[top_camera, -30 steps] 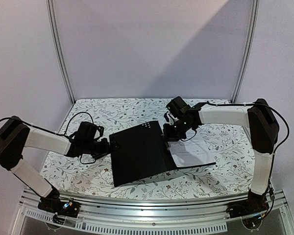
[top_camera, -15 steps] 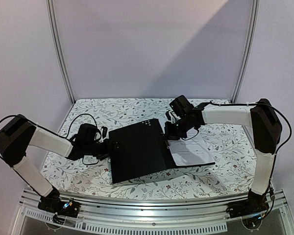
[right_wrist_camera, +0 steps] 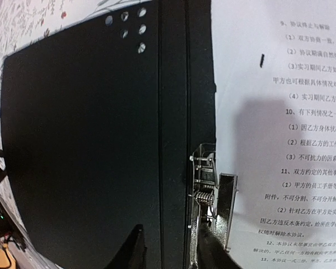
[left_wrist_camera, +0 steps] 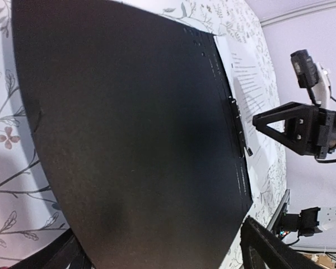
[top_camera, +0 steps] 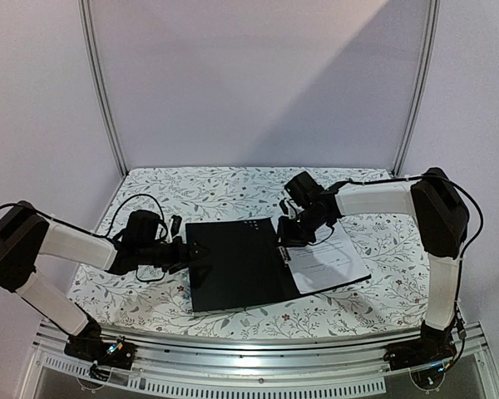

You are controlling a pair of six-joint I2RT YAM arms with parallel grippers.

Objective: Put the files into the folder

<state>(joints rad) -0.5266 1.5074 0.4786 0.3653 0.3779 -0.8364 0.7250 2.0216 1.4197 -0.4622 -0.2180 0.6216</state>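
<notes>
Left claw (top_camera: 196, 252): jaws spread wide, nothing pinched. It sits low at the left edge of the folder (top_camera: 237, 268). In the left wrist view its fingers (left_wrist_camera: 266, 249) stand far apart at the bottom corners, with the edge of the black cover between them. Whether either finger touches the cover cannot be told.

Right claw (top_camera: 290, 233): jaws partly apart, nothing pinched. It hangs over the far part of the folder's spine. In the right wrist view the clip (right_wrist_camera: 204, 196) lies at the right fingertip. The left finger stands clear of the clip. Contact on the right side cannot be told.

Folder: open, black inside facing up, lying on the table (top_camera: 150, 193), which has a floral cloth. It lies between the two arms, its spine running from far to near. The left half is bare and has a group of small pale dots at its far corner beside the spine.

Files (top_camera: 333, 258): white sheets lying on the right half of the folder. Their left margin is at the clip. The top sheet is printed with numbered lines of black text. Whether the clip presses on them cannot be told
</notes>
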